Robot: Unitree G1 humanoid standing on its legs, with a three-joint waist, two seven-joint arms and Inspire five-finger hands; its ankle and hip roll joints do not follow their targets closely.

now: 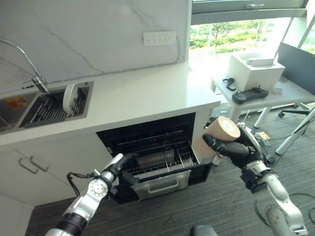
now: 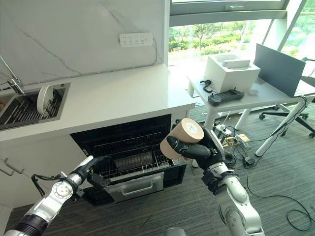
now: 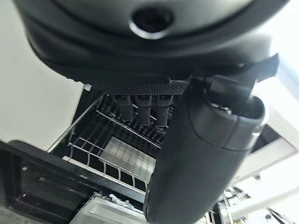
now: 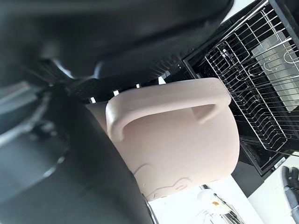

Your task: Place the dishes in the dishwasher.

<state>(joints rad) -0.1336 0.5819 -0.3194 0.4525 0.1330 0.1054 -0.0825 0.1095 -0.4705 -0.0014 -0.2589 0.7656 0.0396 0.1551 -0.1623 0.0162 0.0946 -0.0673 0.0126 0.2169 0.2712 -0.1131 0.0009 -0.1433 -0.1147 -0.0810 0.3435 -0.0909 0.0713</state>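
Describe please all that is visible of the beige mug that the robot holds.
The mug is pale beige with a matte, ceramic-like look, a loop handle of the same colour and a faint outline drawing on its wall. The right robot hand has its dark fingers curled around it and holds it tilted on its side in the air, one round end facing up toward the camera. It hangs to the right of the pulled-out dishwasher rack, touching nothing else.

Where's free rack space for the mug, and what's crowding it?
The right robot hand holds the mug beside the pulled-out rack. The rack's wire bays around the metal insert look bare. The left robot hand crowds the rack's left front corner.
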